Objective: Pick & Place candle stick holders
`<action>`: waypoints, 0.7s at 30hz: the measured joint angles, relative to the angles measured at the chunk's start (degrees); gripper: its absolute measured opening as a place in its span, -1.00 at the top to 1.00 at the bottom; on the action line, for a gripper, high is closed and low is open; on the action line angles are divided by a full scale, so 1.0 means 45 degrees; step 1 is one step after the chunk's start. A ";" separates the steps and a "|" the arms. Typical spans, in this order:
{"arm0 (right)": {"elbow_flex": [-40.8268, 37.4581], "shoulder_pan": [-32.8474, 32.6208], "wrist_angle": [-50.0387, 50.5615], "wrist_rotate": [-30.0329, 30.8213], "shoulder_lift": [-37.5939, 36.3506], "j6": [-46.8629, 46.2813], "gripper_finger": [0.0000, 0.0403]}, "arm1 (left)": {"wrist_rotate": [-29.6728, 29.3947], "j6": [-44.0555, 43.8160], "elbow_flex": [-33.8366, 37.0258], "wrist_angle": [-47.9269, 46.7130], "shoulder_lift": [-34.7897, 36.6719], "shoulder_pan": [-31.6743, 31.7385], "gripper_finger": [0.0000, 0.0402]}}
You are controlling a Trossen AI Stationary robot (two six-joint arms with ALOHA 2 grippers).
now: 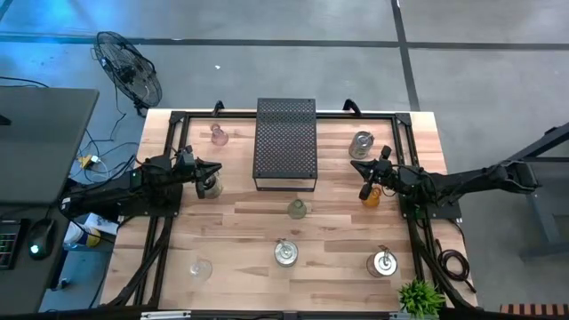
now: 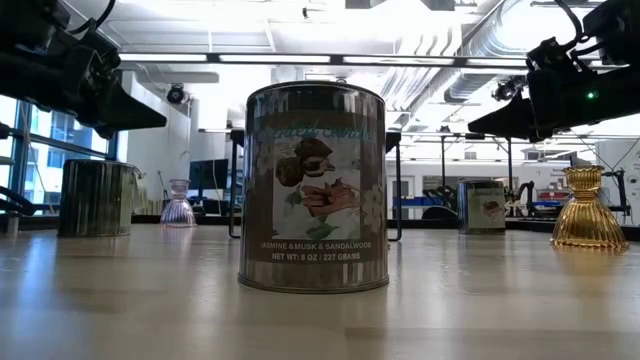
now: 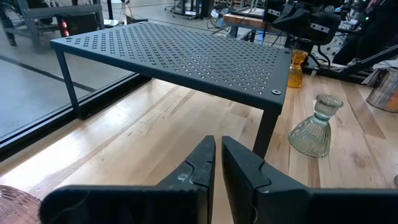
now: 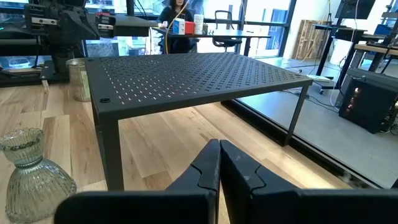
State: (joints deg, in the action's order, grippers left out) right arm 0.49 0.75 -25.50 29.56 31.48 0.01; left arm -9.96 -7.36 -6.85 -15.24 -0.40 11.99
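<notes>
The job looks like it has barely begun. The candle holders are scattered all over the wooden table (image 1: 240, 222), and none sits on top of the black rack with holes (image 1: 285, 142) or looks gathered in one place. A pink holder (image 1: 218, 135) stands near the far left corner, and a silvery one (image 1: 362, 143) near the far right. A clear ribbed glass one (image 1: 297, 209) stands in the middle, just in front of the rack. A tin-like holder (image 1: 284, 253) and another (image 1: 384, 263) stand near the front edge, and a faint clear one (image 1: 201, 268) near the front left. The left gripper (image 1: 213, 171) hangs above a holder (image 1: 212, 188) left of the rack; its fingers are almost closed and hold nothing. The right gripper (image 1: 356, 166) hangs by the orange holder (image 1: 372, 196) on the right side, with its fingers pressed together and empty. So every holder seems to be waiting for its turn.
</notes>
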 joint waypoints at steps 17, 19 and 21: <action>0.0002 0.0000 0.0000 0.0000 -0.0002 -0.0002 1.00 | 0.0005 -0.0001 0.0000 0.0002 0.0000 0.0000 0.87; 0.0002 0.0000 0.0000 0.0000 -0.0002 -0.0002 1.00 | 0.0003 -0.0005 0.0000 0.0000 0.0000 0.0000 0.87; 0.0001 0.0000 -0.0098 -0.0008 0.0000 -0.0084 1.00 | 0.0000 -0.0005 0.0000 0.0000 0.0001 0.0000 0.87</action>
State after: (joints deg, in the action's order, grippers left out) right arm 0.50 0.75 -25.94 29.52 31.48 -0.37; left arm -9.96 -7.38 -6.85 -15.25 -0.40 11.99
